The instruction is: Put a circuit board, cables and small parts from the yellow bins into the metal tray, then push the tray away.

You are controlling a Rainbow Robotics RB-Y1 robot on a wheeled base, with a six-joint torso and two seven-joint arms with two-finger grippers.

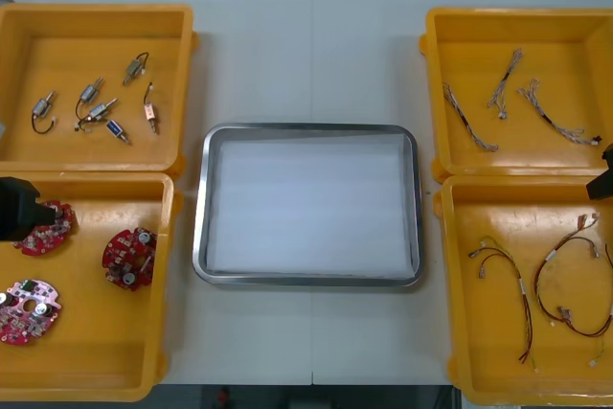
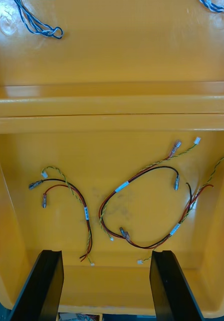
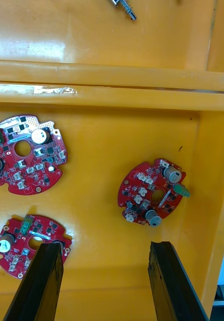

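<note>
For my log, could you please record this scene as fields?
Tray: shiny rectangular metal tray, white inside, unloaded
Boards: three round red circuit boards, near left yellow bin
Parts: small metal parts, far left bin
Cables: twisted blue and white cables, far right bin; red and yellow cables, near right bin
Left end effector: open, above boards
Right end effector: open, above red and yellow cables

left claw (image 3: 104, 247): two flat black fingers (image 3: 41, 283), matte, slab-shaped, square-cut tips, widening toward the base | right claw (image 2: 106, 253): matching pair of black fingers (image 2: 170, 286), plain slabs, faint sheen along edges | front view: left arm (image 1: 17, 206), black blocky end at 9 o'clock edge; right arm (image 1: 603, 177), black angular end at 3 o'clock edge
</note>
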